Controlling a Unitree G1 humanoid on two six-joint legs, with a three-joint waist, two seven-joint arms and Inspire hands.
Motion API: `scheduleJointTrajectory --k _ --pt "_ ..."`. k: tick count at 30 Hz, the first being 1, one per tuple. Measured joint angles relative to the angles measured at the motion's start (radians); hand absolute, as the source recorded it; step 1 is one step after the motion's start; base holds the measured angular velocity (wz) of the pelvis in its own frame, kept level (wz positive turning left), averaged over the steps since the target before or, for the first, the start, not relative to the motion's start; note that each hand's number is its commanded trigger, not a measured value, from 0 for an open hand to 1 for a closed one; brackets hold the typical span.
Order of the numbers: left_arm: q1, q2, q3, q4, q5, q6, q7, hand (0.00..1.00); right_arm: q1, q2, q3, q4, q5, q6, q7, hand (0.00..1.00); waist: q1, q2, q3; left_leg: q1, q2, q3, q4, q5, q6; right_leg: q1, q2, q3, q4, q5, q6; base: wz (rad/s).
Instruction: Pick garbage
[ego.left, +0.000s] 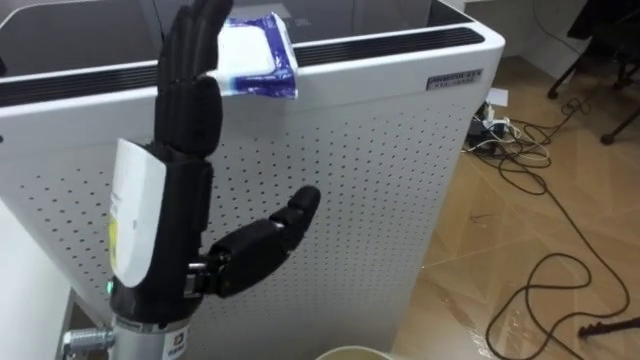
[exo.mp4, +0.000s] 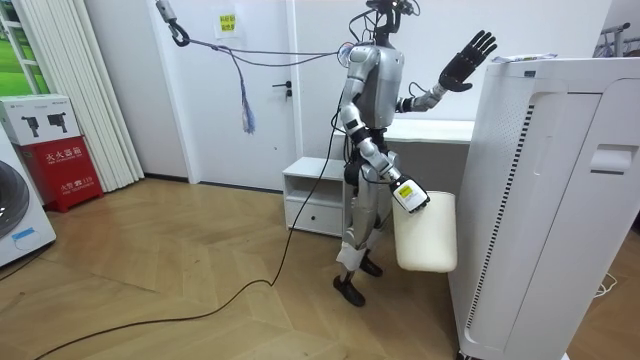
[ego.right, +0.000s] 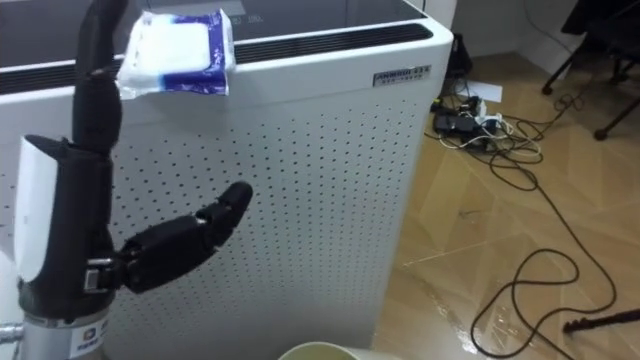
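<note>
We see the left hand (ego.left: 188, 120) raised with straight, spread fingers and holding nothing, and the blue-white packet (ego.left: 255, 58) lies just right of its fingertips at the upper left of the frame, its long side along the top edge of the white cabinet (ego.left: 380, 130).

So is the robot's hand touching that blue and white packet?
Cannot tell. In the left eye view the open left hand covers the edge of the packet, so neither a gap nor contact shows plainly.
</note>
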Motion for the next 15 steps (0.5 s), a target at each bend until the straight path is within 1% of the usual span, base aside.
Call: scheduleJointTrajectory --k 1,4,6,8,10,12,13,14,15 --pt "0.003 0.0 0.0 0.0 0.001 0.001 0.0 0.0 0.0 0.0 0.0 0.0 -0.001 0.0 0.002 1.0 0.001 0.002 -0.0004 0.002 0.0 0.0 -0.001 0.0 0.0 0.003 0.001 0.001 -0.004 0.002 0.0 0.0" --pt "0.003 0.008 0.01 0.002 0.027 0.018 0.001 0.0 0.001 -0.002 -0.003 -0.019 -0.03 0.001 0.016 1.0 0.001 0.011 0.0025 0.003 0.0 -0.002 -0.005 0.0 0.0 0.004 0.001 0.001 -0.005 0.003 0.001 0.0" --pt "0.003 0.031 0.012 0.006 0.033 0.025 0.001 0.0 0.003 -0.003 -0.003 -0.038 -0.067 0.001 0.038 1.0 0.0 0.02 0.0039 0.005 0.0 0.0 -0.006 0.0 0.0 0.006 0.001 -0.001 -0.006 0.003 0.001 0.0" --pt "0.003 0.038 0.012 0.007 0.039 0.035 0.001 0.0 0.006 -0.003 -0.003 -0.053 -0.085 0.002 0.049 1.0 0.0 0.026 0.0054 0.009 0.0 -0.001 -0.006 0.0 0.0 0.009 0.0 -0.003 -0.007 0.003 0.001 0.02" --pt "0.003 0.048 0.015 0.007 0.039 0.039 0.0 0.0 0.017 -0.003 -0.003 -0.072 -0.086 0.001 0.061 1.0 0.001 0.03 0.0036 0.013 0.0 -0.001 -0.01 0.0 0.0 0.016 0.001 -0.004 -0.012 0.003 0.001 0.0" --pt "0.003 0.072 0.047 0.007 0.053 0.044 -0.007 0.0 0.026 -0.01 -0.011 -0.093 -0.084 0.001 0.079 1.0 0.0 0.034 0.0009 0.013 0.0 -0.001 -0.011 0.001 0.0 0.016 0.002 -0.006 -0.016 0.003 0.001 0.0" --pt "0.003 0.076 0.057 0.007 0.053 0.047 -0.01 0.0 0.033 -0.011 -0.015 -0.099 -0.084 0.001 0.08 1.0 0.001 0.036 0.0 0.013 0.0 -0.001 -0.011 0.001 0.0 0.017 0.002 -0.005 -0.016 0.003 0.001 0.0" --pt "0.003 0.082 0.083 0.007 0.055 0.052 -0.02 0.0 0.048 -0.012 -0.026 -0.118 -0.085 0.001 0.088 1.0 0.002 0.038 -0.0014 0.014 0.0 -0.001 -0.011 0.001 0.0 0.018 0.001 -0.005 -0.017 0.003 0.001 0.0" --pt "0.003 0.093 0.106 0.007 0.055 0.063 -0.022 0.0 0.061 -0.013 -0.037 -0.133 -0.086 0.001 0.098 1.0 0.001 0.041 -0.0019 0.017 0.0 -0.002 -0.012 0.001 0.0 0.022 0.001 -0.005 -0.018 0.003 0.001 0.0"
